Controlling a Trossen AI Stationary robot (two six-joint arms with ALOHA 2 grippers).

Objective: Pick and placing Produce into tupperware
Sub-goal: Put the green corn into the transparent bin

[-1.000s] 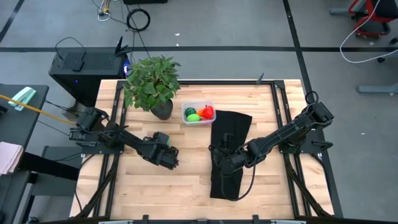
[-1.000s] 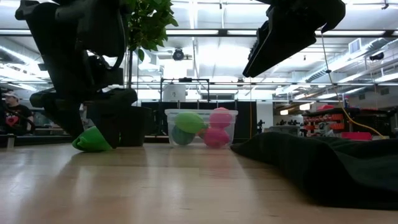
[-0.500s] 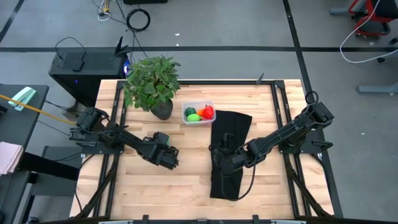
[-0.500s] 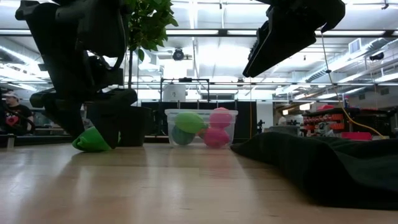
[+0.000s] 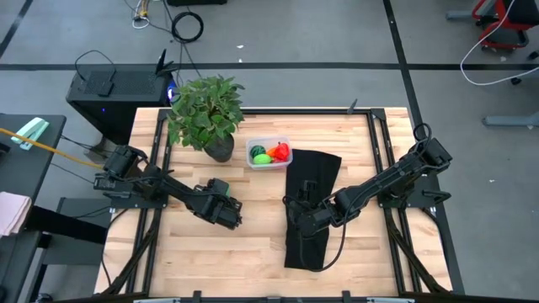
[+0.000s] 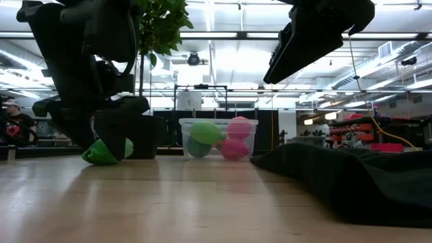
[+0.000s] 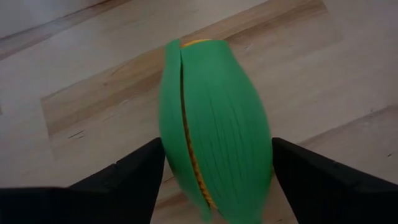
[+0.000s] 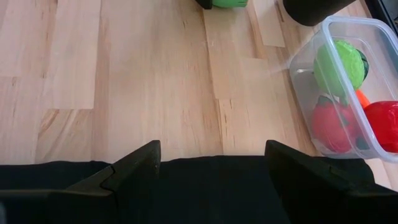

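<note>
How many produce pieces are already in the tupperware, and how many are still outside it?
5 show in the tupperware: light green, dark green, orange sliver, two red; more may be hidden. 1 outside: a light green piece on the table between the left gripper fingers.

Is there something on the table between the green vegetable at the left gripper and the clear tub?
Nothing visible blocks it. The green vegetable sits between the left gripper's fingers; bare wood leads to the tupperware, with the plant pot beside the route.

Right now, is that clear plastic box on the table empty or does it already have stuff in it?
Partly filled: the tupperware holds a light green piece and red ones, with some orange showing between them.
</note>
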